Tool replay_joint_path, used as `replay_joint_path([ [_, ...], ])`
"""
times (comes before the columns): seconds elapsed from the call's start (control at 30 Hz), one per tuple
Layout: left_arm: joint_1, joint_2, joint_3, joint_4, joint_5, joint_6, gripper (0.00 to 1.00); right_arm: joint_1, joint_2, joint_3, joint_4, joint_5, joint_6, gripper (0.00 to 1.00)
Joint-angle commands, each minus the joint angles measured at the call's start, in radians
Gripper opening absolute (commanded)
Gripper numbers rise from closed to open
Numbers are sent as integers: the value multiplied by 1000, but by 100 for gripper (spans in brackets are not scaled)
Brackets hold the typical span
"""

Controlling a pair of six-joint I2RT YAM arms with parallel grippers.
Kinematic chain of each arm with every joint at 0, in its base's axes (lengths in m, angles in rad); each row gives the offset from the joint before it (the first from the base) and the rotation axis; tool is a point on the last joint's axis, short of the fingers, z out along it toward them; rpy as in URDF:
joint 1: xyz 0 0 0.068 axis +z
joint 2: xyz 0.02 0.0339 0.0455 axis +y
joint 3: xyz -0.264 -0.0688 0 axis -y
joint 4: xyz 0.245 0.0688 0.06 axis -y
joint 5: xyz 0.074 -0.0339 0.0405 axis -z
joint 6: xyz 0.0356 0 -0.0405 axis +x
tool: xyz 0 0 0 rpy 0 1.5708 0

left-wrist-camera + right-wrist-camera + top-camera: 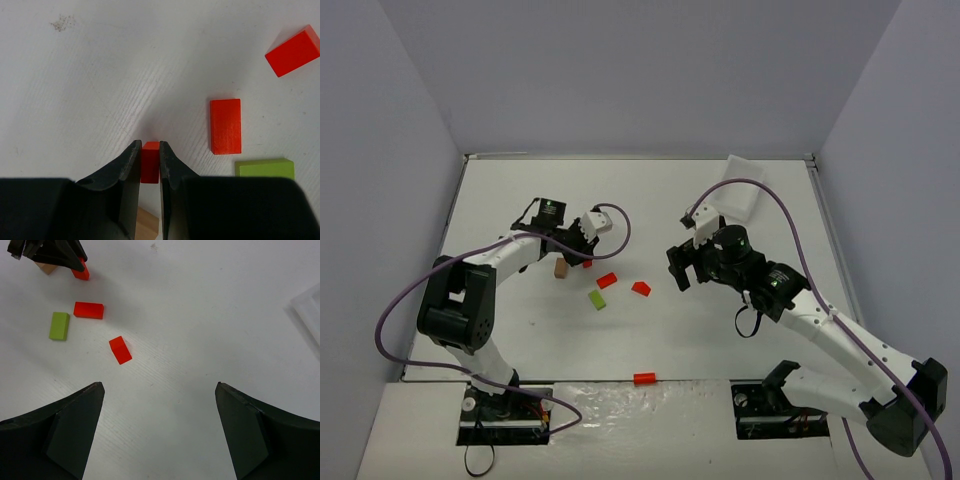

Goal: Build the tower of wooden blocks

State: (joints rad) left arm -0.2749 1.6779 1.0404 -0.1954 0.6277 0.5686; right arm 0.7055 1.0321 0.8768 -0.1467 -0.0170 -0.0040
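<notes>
Left fingers [136,160]: closed on a held red block [150,166], one pad flat on each of its two long faces; only its tip shows past them.
Tan block [146,226]: just beside the left fingers, partly hidden by them; whether the held red block touches it cannot be told.
Flat red block [225,126]: on the bench [680,340], near the left fingers, long face down.
Green block [264,167]: just beside the flat red block, apart from it.
Outer red block [293,50]: farther out, turned at an angle.
Edge red block [644,378]: alone at the near edge, well apart from the rest.
Right fingers [75,415]: spread wide, gripping nothing, hovering well apart from the blocks.
Tower: no stack stands; its pieces lie loose, left of the bench's centre.
Handling (judged): light, stiff, not fragile; the painted faces are probably a little slick, and small pieces topple easily.
Hold (judged): across the narrow width at mid-length, on parallel faces, leaving the underside free for seating.
Tray [740,198]: white, at the far right, apart from all blocks.
</notes>
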Motion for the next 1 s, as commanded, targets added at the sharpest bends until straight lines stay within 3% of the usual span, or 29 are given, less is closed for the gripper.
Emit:
replay_joint_path([
  [0.0,8,-43,-1,64,39,-2,8,-8,-3,3,43,-17,1,91],
  [0.67,22,-46,-42,60,63,-26,15,-9,-9,-6,43,-24,1,91],
  [0.97,27,-58,-51,77,59,-42,29,-9,-7,-5,43,-32,1,91],
])
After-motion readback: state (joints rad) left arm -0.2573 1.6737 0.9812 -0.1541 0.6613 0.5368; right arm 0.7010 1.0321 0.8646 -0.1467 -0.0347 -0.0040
